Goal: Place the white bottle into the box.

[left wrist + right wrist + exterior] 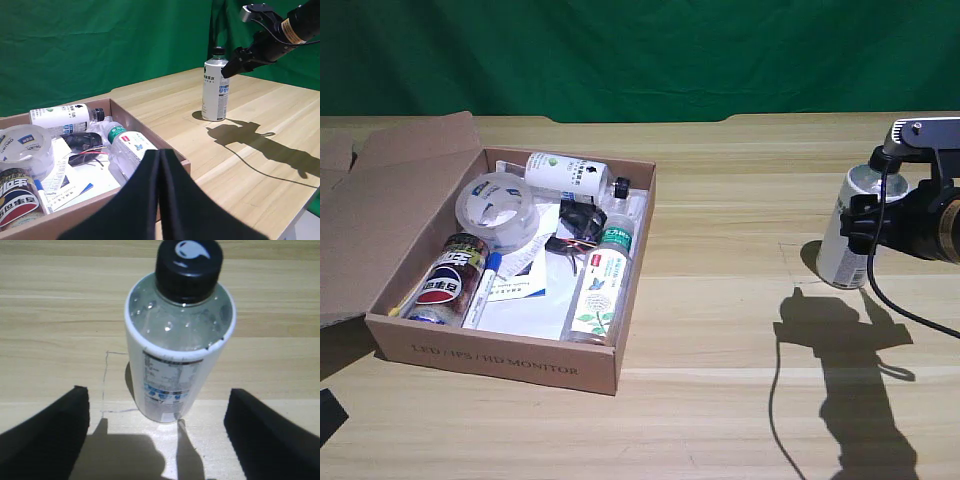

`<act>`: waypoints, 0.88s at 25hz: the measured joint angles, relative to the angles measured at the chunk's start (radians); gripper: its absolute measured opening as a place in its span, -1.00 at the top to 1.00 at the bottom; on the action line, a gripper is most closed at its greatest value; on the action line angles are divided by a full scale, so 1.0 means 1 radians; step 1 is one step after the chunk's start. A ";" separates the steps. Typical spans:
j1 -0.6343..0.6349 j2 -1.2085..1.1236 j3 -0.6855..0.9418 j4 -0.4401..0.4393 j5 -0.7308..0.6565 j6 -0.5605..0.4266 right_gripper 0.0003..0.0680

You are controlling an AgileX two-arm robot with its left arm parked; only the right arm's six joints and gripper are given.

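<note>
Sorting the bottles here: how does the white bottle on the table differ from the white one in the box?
The white bottle stands upright on the table; the boxed white bottle lies on its side in the box. The first sits between the right gripper's open fingers; the second lies untouched. Both have black caps.

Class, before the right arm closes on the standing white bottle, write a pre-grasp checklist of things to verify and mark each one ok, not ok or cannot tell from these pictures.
1. White bottle upright on the table: ok, it stands with its black cap on top.
2. Right gripper open: ok, the fingers sit wide apart either side of the bottle.
3. Bottle centred between the fingers: ok in the right wrist view.
4. Fingers far enough forward to close on the body: cannot tell.
5. Cardboard box open: ok, flaps folded out.
6. Free spot in the box: not ok at a glance; a tape roll, bottles and papers crowd it.
</note>
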 joint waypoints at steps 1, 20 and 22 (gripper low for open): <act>0.001 0.001 0.000 0.002 0.014 0.005 -0.95; 0.002 0.174 -0.059 0.006 0.070 0.099 -0.92; 0.002 0.203 -0.075 0.007 0.070 0.104 -0.92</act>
